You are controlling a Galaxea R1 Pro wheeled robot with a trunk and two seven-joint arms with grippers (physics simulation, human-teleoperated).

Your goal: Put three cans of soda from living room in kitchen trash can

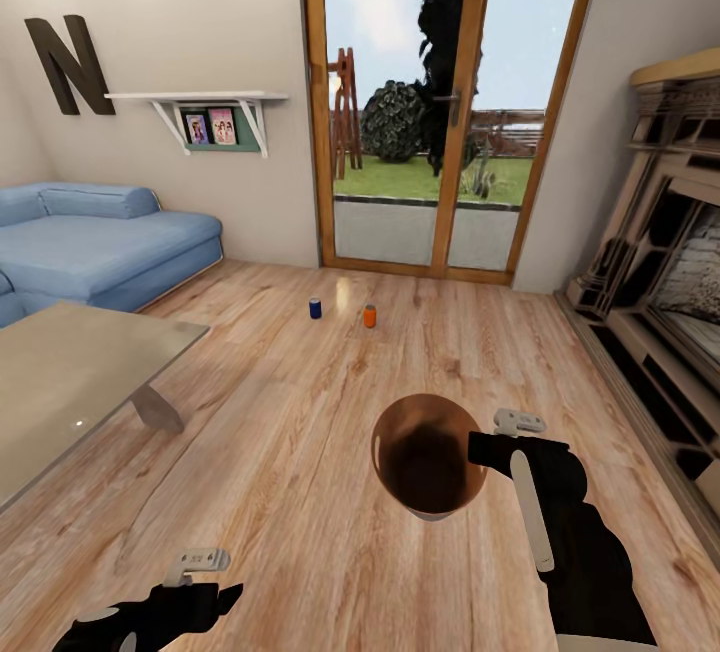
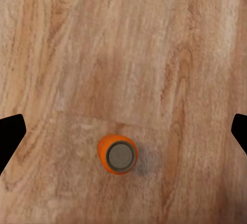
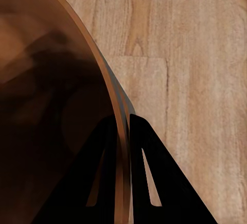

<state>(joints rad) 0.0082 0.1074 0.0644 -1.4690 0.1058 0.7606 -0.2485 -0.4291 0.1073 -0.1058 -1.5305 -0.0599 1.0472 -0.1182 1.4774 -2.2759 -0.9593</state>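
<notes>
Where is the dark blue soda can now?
In the head view, the dark blue can stands on the wood floor before the glass doors, just left of an orange can.

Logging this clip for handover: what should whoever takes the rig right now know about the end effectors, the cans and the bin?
Right end effector: shut on the trash can rim, carrying it in the living room.
Left end effector: open, above an upright orange can on the floor.
Blue can and another orange can stand near the glass doors.
Bin contents too dark to judge. Left: collect cans, take bin to kitchen.
</notes>
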